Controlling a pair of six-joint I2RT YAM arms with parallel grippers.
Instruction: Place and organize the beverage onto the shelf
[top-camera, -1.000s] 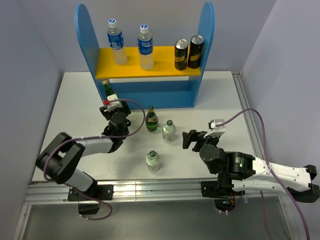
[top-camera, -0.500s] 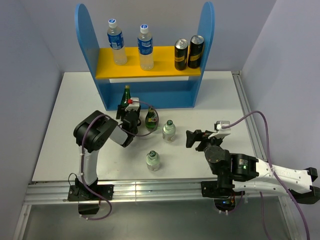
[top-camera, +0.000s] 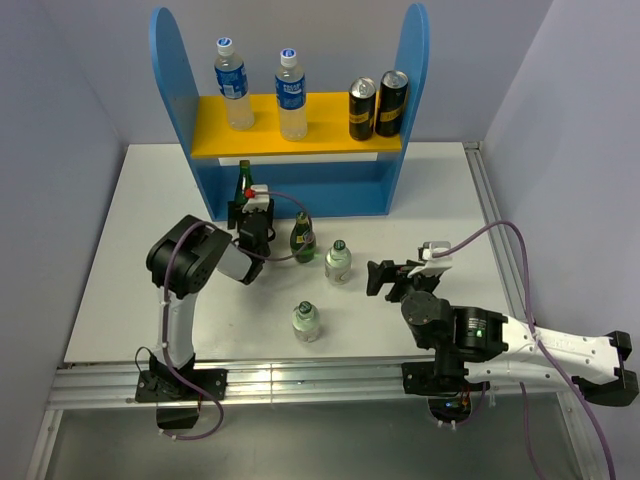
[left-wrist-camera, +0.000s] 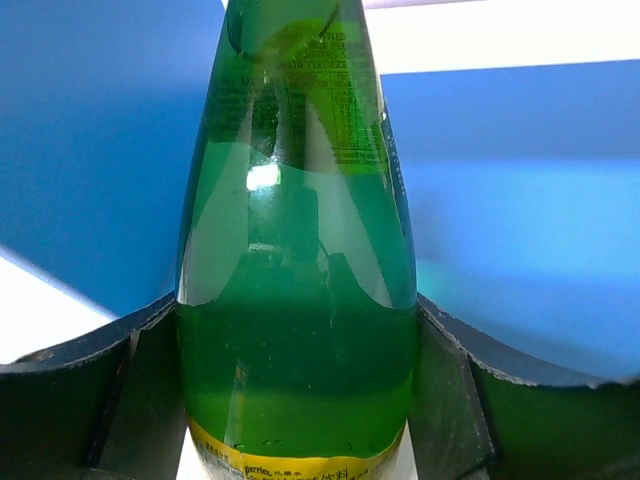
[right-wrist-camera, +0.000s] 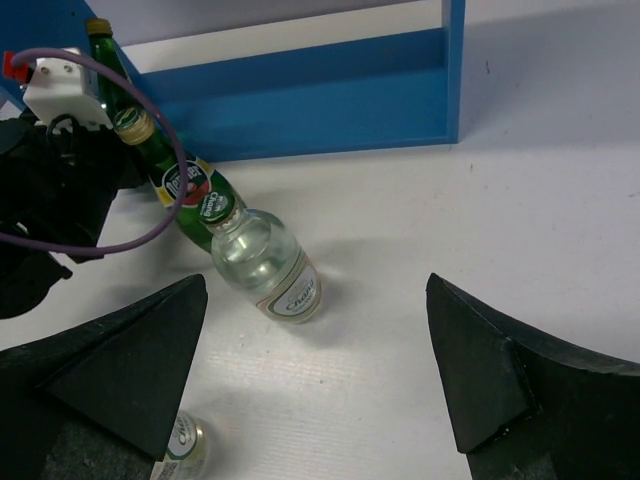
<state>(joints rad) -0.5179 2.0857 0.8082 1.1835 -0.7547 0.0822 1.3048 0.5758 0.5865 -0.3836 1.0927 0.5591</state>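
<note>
The shelf stands at the back of the table; it also shows in the left wrist view and the right wrist view. Two clear blue-label bottles stand on its yellow board. My left gripper is shut on a dark green bottle, held upright at the left of the shelf's lower level. The second green bottle and two short clear bottles stand on the table. My right gripper is open and empty, right of the nearer-shelf clear bottle.
Two black-and-gold cans stand on the right of the yellow board. The shelf's tall side panels flank both levels. Grey walls close in left and right. The left arm's cable loops beside the second green bottle.
My left gripper has carried the green bottle to the right and back, from the shelf's left front corner down to its lower level. The right gripper has shifted only slightly.
</note>
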